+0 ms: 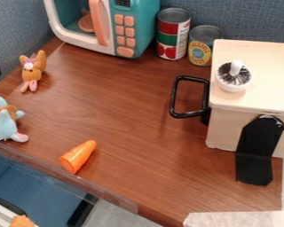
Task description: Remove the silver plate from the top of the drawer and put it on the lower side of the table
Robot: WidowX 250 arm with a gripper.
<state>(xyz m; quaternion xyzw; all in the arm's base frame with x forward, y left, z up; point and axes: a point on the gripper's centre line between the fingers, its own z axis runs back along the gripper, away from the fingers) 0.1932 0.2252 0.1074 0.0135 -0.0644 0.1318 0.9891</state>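
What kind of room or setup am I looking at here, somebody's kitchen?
Probably a play kitchen set up on a tabletop, rather than a real one: there's a teal toy-like microwave, an orange toy carrot and small plush animals on the wooden table.

The table [144, 177] has room at six o'clock. A black handle [175, 95] blocks two, a carrot [78, 156] eight.

We see teal-and-white toy microwave [143, 27] at back, salmon handle and buttons. To its right, two upright cans: taller red-and-green-labelled one [173, 37], shorter yellow-labelled one [202, 48]. Along left side, we spot orange plush toy [32, 70], blue-and-brown plush toy [3, 123] nearer us. Orange toy carrot [78, 156] lying aslant, lower left.
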